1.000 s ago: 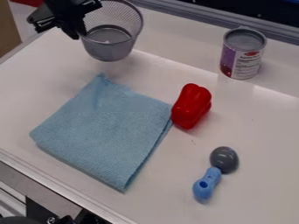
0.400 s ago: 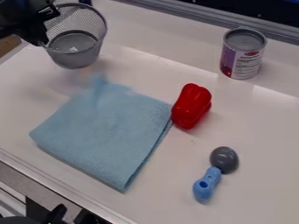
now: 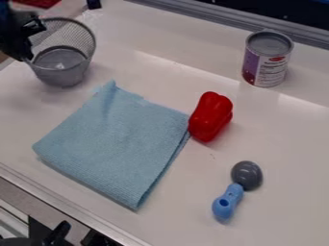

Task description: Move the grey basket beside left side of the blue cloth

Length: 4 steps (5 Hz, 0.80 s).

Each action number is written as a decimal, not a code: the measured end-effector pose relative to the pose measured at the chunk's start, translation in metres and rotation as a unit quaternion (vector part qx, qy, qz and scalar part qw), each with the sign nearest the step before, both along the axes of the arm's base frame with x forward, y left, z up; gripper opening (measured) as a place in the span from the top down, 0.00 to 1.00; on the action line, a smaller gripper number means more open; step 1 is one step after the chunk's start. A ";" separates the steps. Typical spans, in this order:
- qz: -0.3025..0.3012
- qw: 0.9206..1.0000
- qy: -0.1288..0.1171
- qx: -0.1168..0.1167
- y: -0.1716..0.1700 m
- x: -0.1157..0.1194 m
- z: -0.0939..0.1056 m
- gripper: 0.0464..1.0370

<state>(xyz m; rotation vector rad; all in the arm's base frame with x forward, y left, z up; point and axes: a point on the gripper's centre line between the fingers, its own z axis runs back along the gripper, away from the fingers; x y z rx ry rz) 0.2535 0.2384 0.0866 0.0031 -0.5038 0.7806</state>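
At the upper left, my black gripper (image 3: 26,42) is shut on the left rim of the grey mesh basket (image 3: 63,67). The basket hangs or stands upright, its opening tilted a little toward the camera; whether its base touches the white surface I cannot tell. Below and to the right of it lies the folded blue cloth (image 3: 116,144), flat, with a gap between its top corner and the basket.
A red toy pepper (image 3: 210,116) lies against the cloth's right edge. An opened can (image 3: 267,58) stands at the upper right. A blue-handled spoon (image 3: 228,202) with a grey head lies at the lower right. The white surface's front edge (image 3: 70,207) runs along the lower left.
The basket and my gripper have moved left and somewhat down in the view, from above the cloth's top corner to its upper left. The cloth, pepper, can and spoon have stayed in place.
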 end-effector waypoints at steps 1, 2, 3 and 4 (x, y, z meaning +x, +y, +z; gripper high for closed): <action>-0.017 1.000 0.017 0.015 0.003 -0.009 -0.007 0.99; -0.027 0.999 0.020 0.006 -0.001 -0.010 -0.008 0.99; -0.020 0.999 0.030 -0.003 -0.006 -0.009 -0.010 0.99; -0.018 0.999 0.039 -0.003 -0.013 -0.010 -0.015 0.99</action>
